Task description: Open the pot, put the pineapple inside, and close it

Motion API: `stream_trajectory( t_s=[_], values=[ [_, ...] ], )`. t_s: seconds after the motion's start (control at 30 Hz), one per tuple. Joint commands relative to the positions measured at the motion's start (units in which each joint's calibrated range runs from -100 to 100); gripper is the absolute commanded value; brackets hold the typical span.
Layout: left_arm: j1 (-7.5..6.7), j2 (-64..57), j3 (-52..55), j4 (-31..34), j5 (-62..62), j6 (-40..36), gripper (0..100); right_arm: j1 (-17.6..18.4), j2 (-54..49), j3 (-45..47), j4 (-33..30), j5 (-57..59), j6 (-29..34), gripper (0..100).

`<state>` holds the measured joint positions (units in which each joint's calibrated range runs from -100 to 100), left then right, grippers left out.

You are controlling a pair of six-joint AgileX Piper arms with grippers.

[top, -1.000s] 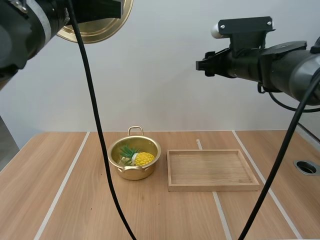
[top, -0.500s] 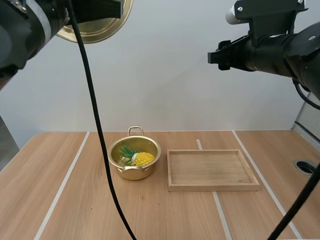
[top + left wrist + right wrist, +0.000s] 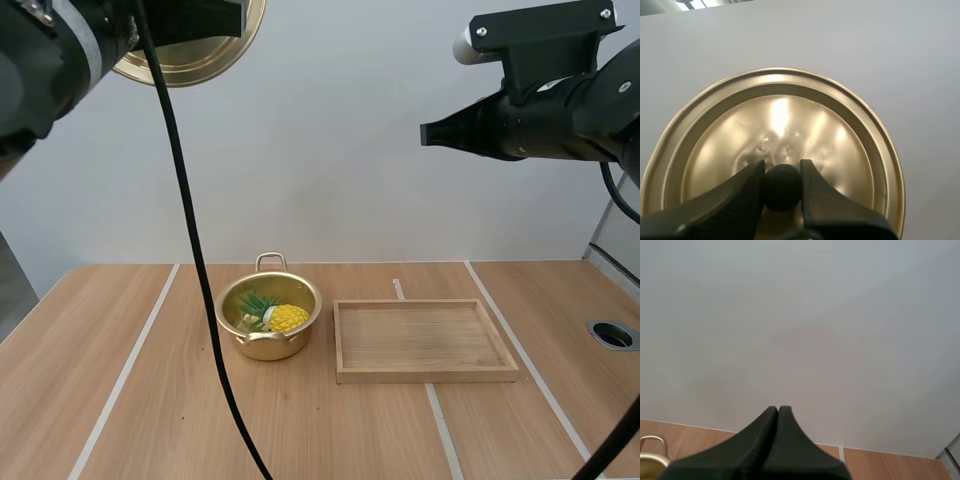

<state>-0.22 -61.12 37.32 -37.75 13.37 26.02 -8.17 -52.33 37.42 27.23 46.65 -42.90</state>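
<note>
The gold pot (image 3: 269,318) stands uncovered on the table left of centre, with the yellow pineapple (image 3: 286,317) and its green leaves lying inside. My left gripper (image 3: 782,186) is raised high at the upper left and is shut on the black knob (image 3: 782,186) of the gold lid (image 3: 190,55), holding the lid (image 3: 775,145) up in the air. My right gripper (image 3: 428,133) hangs high at the upper right, pointing left, its fingers (image 3: 776,412) pressed together on nothing. One pot handle (image 3: 652,442) peeks out beside them.
An empty wooden tray (image 3: 424,340) lies just right of the pot. A round hole (image 3: 612,334) sits in the table near the right edge. Pale strips run across the tabletop.
My right arm has pulled back to the right and slightly up, and its fingers have gone from wide apart to shut. The left arm with the lid has stayed still.
</note>
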Motion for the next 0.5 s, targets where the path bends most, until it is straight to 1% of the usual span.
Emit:
stream_trajectory(
  t_s=[0.0, 0.27, 0.37, 0.47],
  values=[
    [-0.18, -0.44, -0.39, -0.69, -1.62, -0.66, 0, -0.29, -0.69, -0.22, -3.66, 0.97, 3.26, 0],
    [-0.18, -0.28, -0.39, -1.05, -1.07, -0.66, 0, -0.29, -0.69, -0.22, -4.1, 6.41, 3.84, 0],
    [-0.18, 0.85, -0.39, -0.8, 4.18, -0.57, 0, -0.29, -0.69, -0.22, -4.1, 6.6, 3.84, 0],
    [-0.18, 3.32, -0.39, 1.94, 14.78, -0.57, 0, -0.29, -0.69, -0.22, -4.0, 6.59, 3.84, 0]
  ],
)
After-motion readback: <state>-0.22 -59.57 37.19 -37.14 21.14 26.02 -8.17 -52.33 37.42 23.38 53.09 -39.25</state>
